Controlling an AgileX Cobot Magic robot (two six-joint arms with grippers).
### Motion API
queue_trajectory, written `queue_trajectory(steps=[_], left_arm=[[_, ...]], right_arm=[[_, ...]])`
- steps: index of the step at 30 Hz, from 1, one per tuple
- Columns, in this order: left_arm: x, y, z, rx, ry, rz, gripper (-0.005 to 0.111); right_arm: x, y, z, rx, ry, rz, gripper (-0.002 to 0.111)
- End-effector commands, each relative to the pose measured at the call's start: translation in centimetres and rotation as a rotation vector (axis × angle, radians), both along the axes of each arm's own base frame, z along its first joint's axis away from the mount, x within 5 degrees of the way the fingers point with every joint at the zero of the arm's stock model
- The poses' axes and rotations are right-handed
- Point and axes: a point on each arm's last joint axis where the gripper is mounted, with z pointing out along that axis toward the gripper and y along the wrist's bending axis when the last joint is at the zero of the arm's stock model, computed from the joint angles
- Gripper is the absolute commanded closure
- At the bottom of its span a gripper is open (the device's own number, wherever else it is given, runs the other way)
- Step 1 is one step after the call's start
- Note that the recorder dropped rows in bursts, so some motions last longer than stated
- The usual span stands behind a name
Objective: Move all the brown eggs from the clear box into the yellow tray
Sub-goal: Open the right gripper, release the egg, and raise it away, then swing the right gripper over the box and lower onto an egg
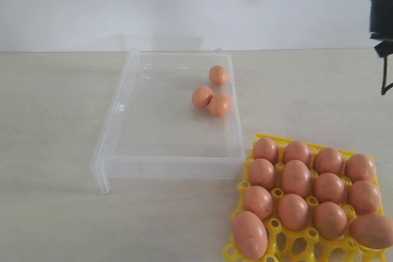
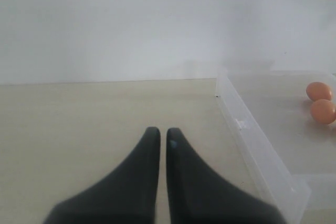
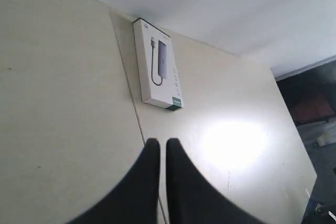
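We see a pale table [image 1: 55, 213] before a white wall. A white retail carton [image 3: 157, 69], printed with a cabled gadget, lies flat on it beyond the right gripper [image 3: 159, 142], whose jaws are pressed together on nothing. The left gripper [image 2: 163, 132] is over bare table beside the clear box [image 2: 252, 140], jaws nearly touching and empty. The box holds three brown eggs [image 1: 220, 104] toward its far right corner, two touching, one just apart. Just beside it, the yellow tray [image 1: 229, 251] carries what look like thirteen smooth, orange-brown, faintly speckled eggs; the frame cuts off its edge.
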Motion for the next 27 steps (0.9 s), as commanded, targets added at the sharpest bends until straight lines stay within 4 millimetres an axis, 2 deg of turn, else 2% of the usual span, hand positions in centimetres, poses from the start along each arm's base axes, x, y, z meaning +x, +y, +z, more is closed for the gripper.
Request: queue_trajectory(steps=[1, 4, 7, 10, 12, 14, 16, 17, 19, 20, 27], left_arm=[[0.0, 0.0, -0.1, 0.002, -0.002, -0.005, 0.103], [0.0, 0.0, -0.1, 0.002, -0.002, -0.005, 0.103], [0.0, 0.0, -0.1, 0.002, -0.002, -0.005, 0.103], [0.0, 0.0, -0.1, 0.002, -0.002, -0.005, 0.103], [0.0, 0.0, -0.1, 0.002, -0.002, -0.005, 0.103], [0.0, 0.0, -0.1, 0.002, -0.002, -0.005, 0.103], [0.0, 0.0, -0.1, 0.002, -0.002, -0.005, 0.103], [0.0, 0.0, -0.1, 0.002, -0.002, -0.005, 0.103], [0.0, 0.0, -0.1, 0.002, -0.002, -0.005, 0.103], [0.0, 0.0, -0.1, 0.002, -0.002, -0.005, 0.103], [0.0, 0.0, -0.1, 0.002, -0.002, -0.005, 0.103]], right_arm=[[-0.1, -2.7, 0.9, 0.061, -0.049, -0.001, 0.108], [0.5, -4.5, 1.6, 0.066, -0.212, 0.019, 0.108], [0.6, -5.4, 3.2, 0.098, -0.508, -0.003, 0.108], [0.5, -5.2, 5.2, 0.200, -0.828, -0.007, 0.108], [0.4, -4.7, 6.6, 0.329, -1.020, 0.034, 0.108], [0.6, -3.5, 7.9, 0.502, -1.107, 0.161, 0.108], [1.0, -1.9, 8.8, 0.629, -1.032, 0.357, 0.108], [1.0, -0.5, 9.2, 0.657, -0.926, 0.512, 0.108], [0.8, 1.5, 9.5, 0.605, -0.698, 0.699, 0.108], [0.6, 2.7, 8.8, 0.574, -0.541, 0.744, 0.108], [0.0, 8.2, 3.9, 0.484, 0.035, 0.709, 0.108]])
